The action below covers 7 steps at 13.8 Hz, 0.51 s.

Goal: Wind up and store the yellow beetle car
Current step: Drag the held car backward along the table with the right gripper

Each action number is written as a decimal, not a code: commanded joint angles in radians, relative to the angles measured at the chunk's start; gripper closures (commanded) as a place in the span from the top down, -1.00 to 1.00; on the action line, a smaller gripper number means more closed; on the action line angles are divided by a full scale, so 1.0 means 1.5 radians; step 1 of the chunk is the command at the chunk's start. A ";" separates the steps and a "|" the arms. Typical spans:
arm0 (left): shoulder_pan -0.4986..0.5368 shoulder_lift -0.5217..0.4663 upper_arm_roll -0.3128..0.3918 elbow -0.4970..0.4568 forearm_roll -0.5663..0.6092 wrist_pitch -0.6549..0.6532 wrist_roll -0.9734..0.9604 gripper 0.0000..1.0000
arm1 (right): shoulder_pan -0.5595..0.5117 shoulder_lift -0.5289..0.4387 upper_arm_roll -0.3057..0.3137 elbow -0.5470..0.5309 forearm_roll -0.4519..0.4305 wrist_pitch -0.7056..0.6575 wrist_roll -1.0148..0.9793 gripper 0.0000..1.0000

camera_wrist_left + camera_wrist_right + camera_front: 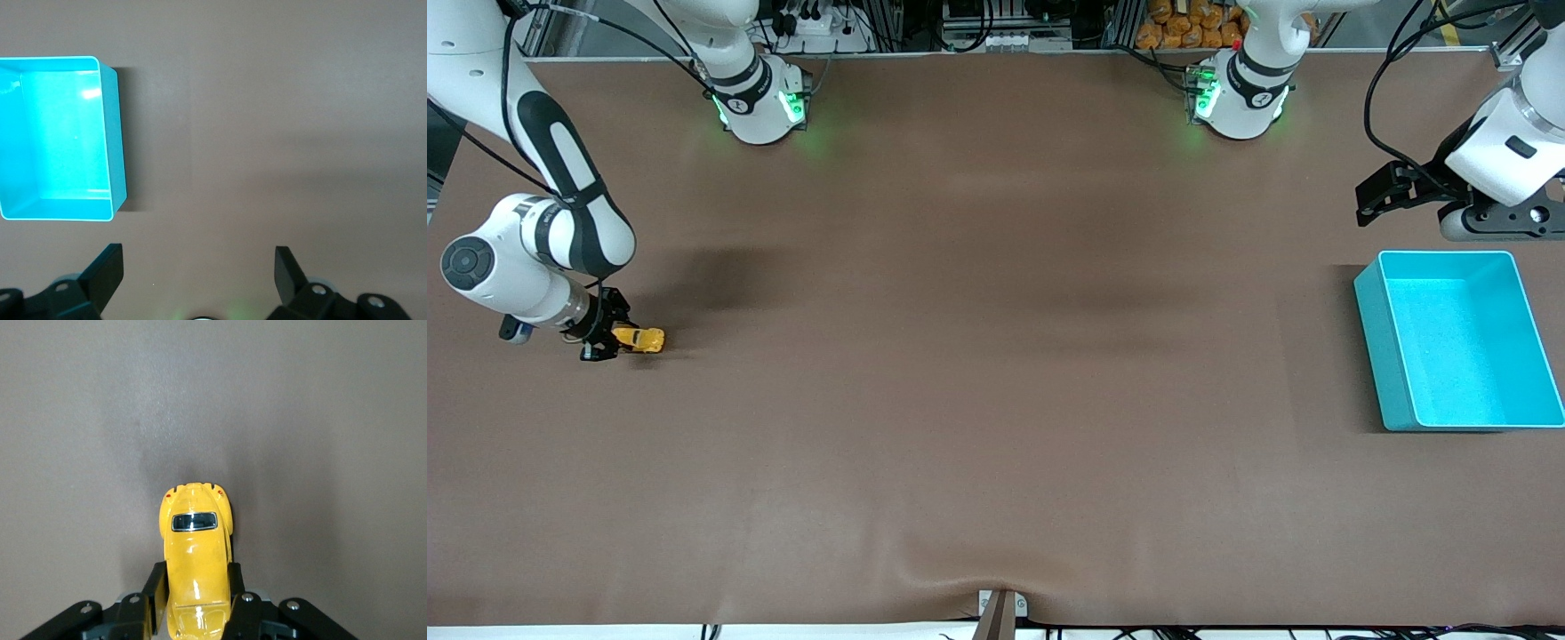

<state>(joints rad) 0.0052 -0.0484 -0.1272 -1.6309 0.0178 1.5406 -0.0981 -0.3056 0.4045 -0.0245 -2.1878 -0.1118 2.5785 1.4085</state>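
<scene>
Yellow beetle car [195, 570] | right gripper [195, 595] jaws clamped on it, seemingly touching table [996, 356] | left gripper [199, 273] jaws apart, near turquoise bin [1507, 342]

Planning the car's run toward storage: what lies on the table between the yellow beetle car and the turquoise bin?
Nothing: the front view shows bare brown table between the yellow beetle car, clamped in the right gripper, and the turquoise bin.

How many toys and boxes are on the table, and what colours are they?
Yellow beetle car: 1, clamped in the right gripper
Turquoise bin: 1, with nothing in it, by the open left gripper
Total: 2 things
</scene>
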 commanded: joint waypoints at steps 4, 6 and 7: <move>0.005 0.003 -0.002 0.008 -0.005 0.001 0.004 1.00 | -0.043 0.060 0.002 0.023 -0.027 0.016 -0.034 -0.67; 0.005 0.003 -0.003 0.008 -0.005 0.001 0.004 1.00 | -0.046 0.061 0.002 0.025 -0.027 0.017 -0.037 -0.67; 0.005 0.003 -0.002 0.008 -0.005 0.001 0.004 1.00 | -0.046 0.062 0.002 0.025 -0.027 0.017 -0.037 -0.67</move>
<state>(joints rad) 0.0052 -0.0484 -0.1272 -1.6309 0.0178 1.5406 -0.0981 -0.3475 0.4184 -0.0264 -2.1675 -0.1181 2.5819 1.3608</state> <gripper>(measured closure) 0.000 0.599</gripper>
